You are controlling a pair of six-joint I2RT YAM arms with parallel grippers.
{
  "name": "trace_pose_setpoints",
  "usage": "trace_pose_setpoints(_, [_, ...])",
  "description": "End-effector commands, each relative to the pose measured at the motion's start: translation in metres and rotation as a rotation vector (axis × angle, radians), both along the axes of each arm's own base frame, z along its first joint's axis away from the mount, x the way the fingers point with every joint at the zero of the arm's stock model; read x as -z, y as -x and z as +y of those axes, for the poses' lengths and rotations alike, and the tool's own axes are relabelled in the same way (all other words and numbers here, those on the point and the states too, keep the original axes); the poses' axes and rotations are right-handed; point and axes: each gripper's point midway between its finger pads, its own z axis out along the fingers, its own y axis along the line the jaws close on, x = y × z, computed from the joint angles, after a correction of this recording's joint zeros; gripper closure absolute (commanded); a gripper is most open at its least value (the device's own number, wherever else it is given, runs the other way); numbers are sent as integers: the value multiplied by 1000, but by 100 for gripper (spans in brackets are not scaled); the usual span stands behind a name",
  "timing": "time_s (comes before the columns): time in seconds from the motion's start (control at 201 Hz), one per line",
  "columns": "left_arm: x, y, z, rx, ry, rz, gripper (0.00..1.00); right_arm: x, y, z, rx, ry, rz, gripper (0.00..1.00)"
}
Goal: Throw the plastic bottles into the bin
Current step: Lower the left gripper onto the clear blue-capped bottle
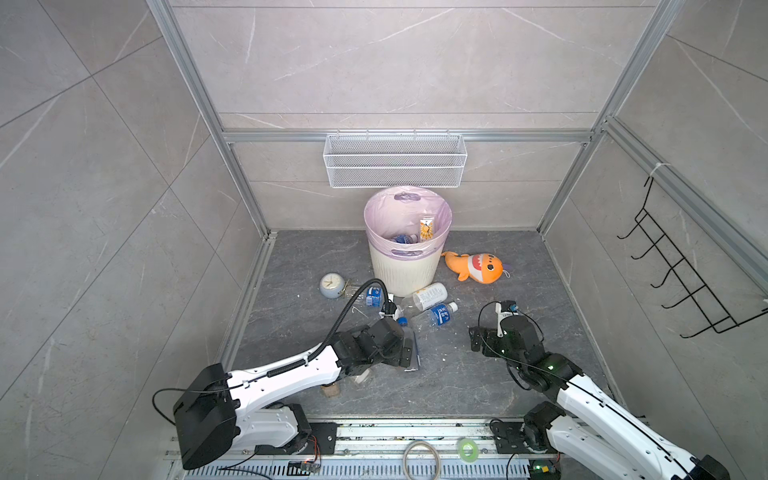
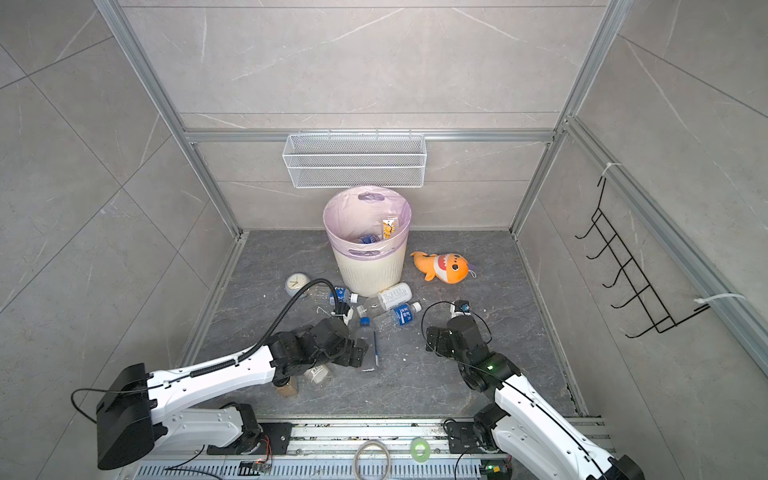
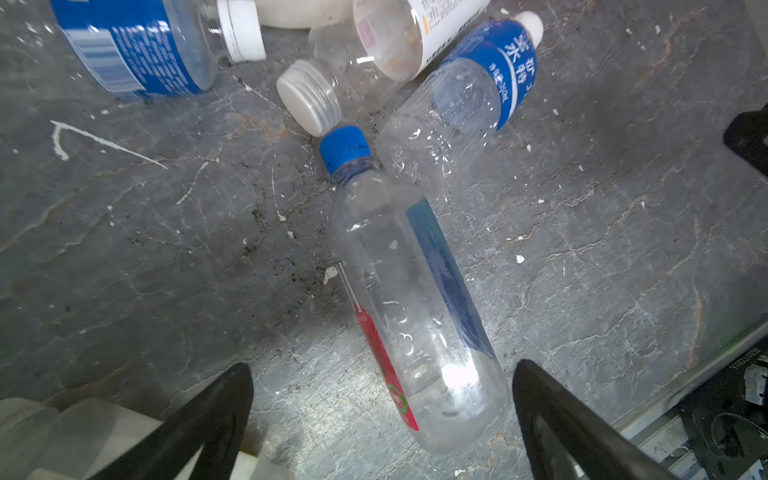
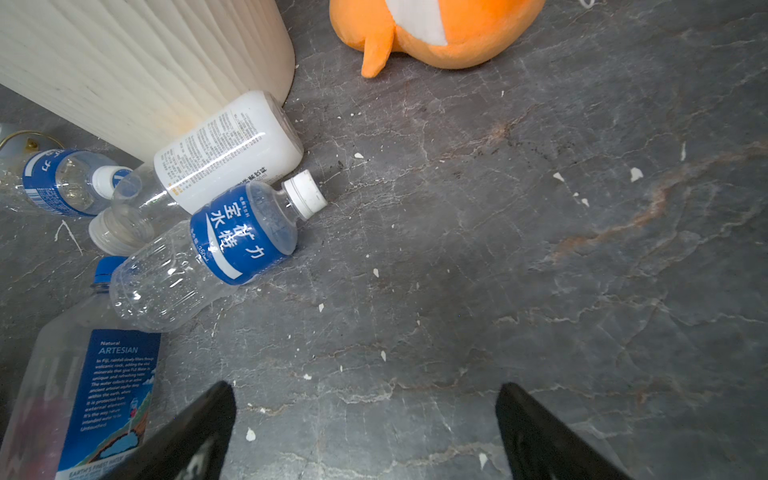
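Leftmost, a round pale-blue clock (image 1: 331,285) sits on the dark stone floor (image 1: 457,382), with a crushed blue-labelled bottle (image 1: 373,297) just beside it. Next, the left gripper (image 3: 382,368) hangs low with its jaws spread wide, one on either side of the base end of a blue-capped artesian-water bottle (image 3: 411,291) that lies flat; they are not closed on it. Beyond that bottle's cap lie a white-labelled bottle (image 1: 429,296), its base against the foot of the bin (image 1: 405,274), and a white-capped bottle (image 1: 437,314) resting against it. The cream ribbed bin stands at the back with a lilac liner over its rim and another bottle (image 1: 401,239) inside. An orange plush shark (image 1: 476,268) lies to its right. The right gripper (image 4: 365,386) hovers over bare floor, jaws wide apart and empty.
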Motion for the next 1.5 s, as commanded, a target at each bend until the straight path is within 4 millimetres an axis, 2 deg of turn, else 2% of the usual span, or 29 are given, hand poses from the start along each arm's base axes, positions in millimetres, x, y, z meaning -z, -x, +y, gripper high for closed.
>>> trace_pose_setpoints(0.0, [-12,-11,-18,-48,60,-17,0,-8,-3,0,18,-16,-21,0])
trace_pose_setpoints(0.388, [14,-17,-43,-36,32,45,0,-9,-2,0,18,-18,-23,0])
trace_pose_setpoints(0.562, [27,-17,-46,-41,0,73,0,-9,-2,0,18,-17,-22,0])
trace_pose_setpoints(0.96, [47,-15,-27,-75,-115,102,1,-8,-2,1,14,-19,-19,0])
trace_pose_setpoints(1.234, [55,-13,-10,-104,-194,111,13,-8,-3,2,11,-19,-19,0])
trace_pose_setpoints(1.493, [56,-14,-11,-84,-202,97,13,-8,-3,2,11,-18,-18,0])
